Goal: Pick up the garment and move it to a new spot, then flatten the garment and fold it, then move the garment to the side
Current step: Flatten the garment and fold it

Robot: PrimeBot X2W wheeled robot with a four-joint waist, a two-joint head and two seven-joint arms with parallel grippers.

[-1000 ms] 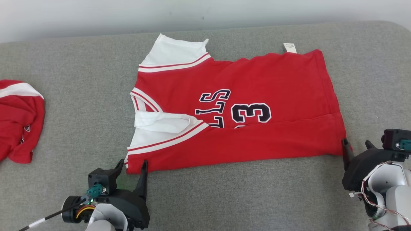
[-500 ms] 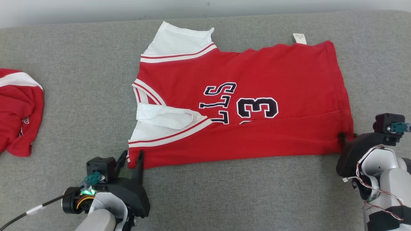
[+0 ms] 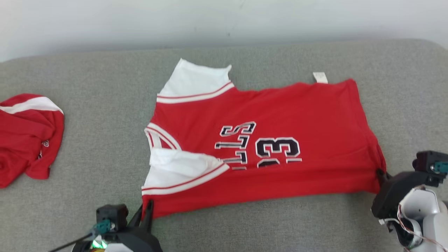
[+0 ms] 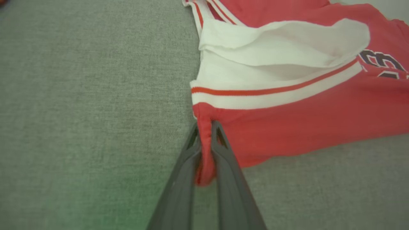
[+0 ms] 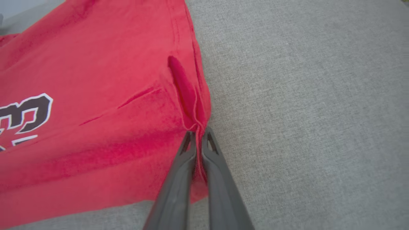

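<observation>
Red jersey lies flat in middle of grey cloth surface. Long side runs left to right. Neck and white sleeves point to robot's left, bottom hem to right. Near edge folded over onto numbers. Left end effector pinches near sleeve-side corner. Right end effector pinches near hem corner. Another red shirt bunched far left.
</observation>
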